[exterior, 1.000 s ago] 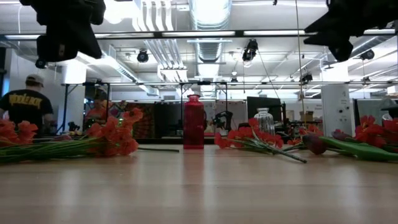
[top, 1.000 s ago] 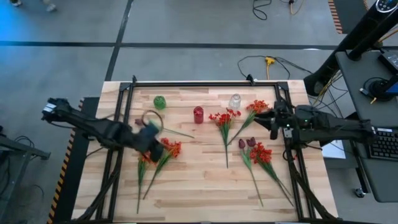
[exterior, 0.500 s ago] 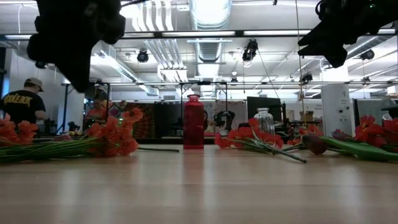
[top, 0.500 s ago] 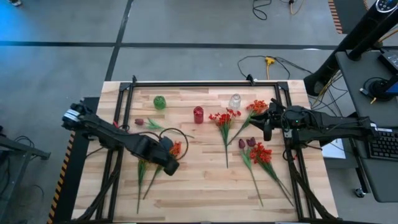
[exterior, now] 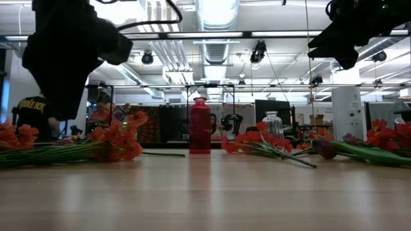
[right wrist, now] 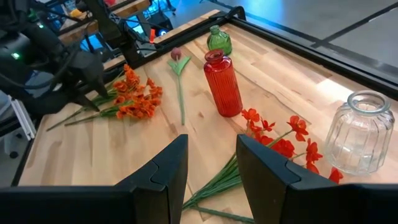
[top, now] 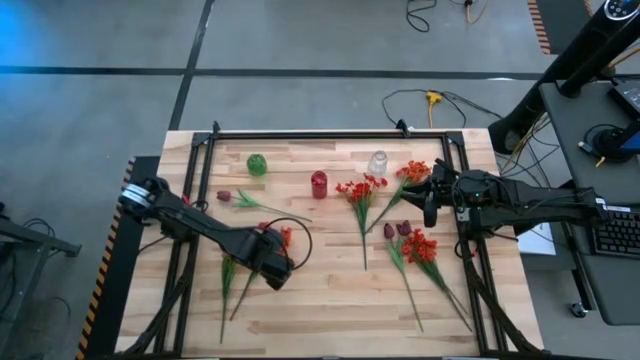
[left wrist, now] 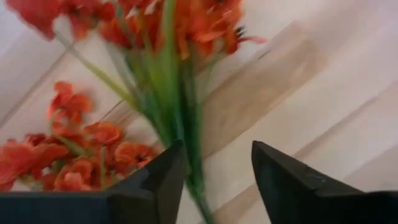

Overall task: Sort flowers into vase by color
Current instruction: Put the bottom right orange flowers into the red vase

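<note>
Wooden planks are forming the desk [top: 330, 300], which is sitting inside a black frame on a grey floor, with an industrial hall showing beyond it in the low view. Three vases are standing along the far side of the desk: a green vase [top: 257, 165], a red vase [top: 319, 184] and a clear glass vase [top: 378, 162].

The flowers are lying flat on the desk in loose groups. An orange-red bunch [top: 262, 250] is lying on the left half, a single maroon stem [top: 240, 198] is lying between it and the green vase, a red bunch [top: 361, 195] is lying near the red vase, an orange stem [top: 410, 175] is lying beside the glass vase, and a mixed maroon and orange-red group [top: 415, 250] is lying on the right half.

The left claw [top: 275, 265] is hanging low over the orange-red bunch; in its wrist view its fingers [left wrist: 165, 174] are standing apart with green stalks running between them, not closed on anything.

The right claw [top: 432, 197] is hovering above the desk between the orange stem and the mixed group, its fingers [right wrist: 166, 168] standing a little apart and holding nothing.
</note>
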{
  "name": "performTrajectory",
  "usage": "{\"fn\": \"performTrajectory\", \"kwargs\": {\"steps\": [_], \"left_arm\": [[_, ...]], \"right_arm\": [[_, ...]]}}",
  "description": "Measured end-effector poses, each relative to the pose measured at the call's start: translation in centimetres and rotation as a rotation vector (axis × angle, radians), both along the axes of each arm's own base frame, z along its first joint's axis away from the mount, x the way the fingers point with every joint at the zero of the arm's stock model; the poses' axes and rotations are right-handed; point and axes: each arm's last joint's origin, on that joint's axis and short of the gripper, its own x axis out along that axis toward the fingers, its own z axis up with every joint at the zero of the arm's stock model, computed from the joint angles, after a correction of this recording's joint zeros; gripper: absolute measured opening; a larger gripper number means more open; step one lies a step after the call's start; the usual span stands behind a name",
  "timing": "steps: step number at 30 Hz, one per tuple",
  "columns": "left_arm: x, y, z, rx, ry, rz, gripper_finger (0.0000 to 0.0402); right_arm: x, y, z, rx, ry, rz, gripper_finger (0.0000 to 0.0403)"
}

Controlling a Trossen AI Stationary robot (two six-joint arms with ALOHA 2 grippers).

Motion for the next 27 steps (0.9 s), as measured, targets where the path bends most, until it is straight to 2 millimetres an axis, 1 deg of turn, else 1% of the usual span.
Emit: {"fn": "performTrajectory", "kwargs": {"steps": [4, 12, 19, 27], "left_arm": [[-0.2, 0.1, -0.4, 0.008, 0.01, 0.003, 0.0191], [-0.9, 0.6, -1.7, 0.054, 0.033, 0.036, 0.019], [-0.6, 0.9, -2.0, 0.087, -0.018, 0.048, 0.019], [-0.3, 1.1, -2.5, 0.099, -0.007, 0.05, 0.019]], "right_arm": [[0.0, 0.0, 0.0, 0.0, 0.002, 0.0, 0.0128], [0.0, 0.0, 0.0, 0.0, 0.004, 0.001, 0.0128], [0.0, 0.0, 0.0, 0.0, 0.004, 0.001, 0.0128], [0.0, 0.0, 0.0, 0.0, 0.004, 0.001, 0.0128]]}}
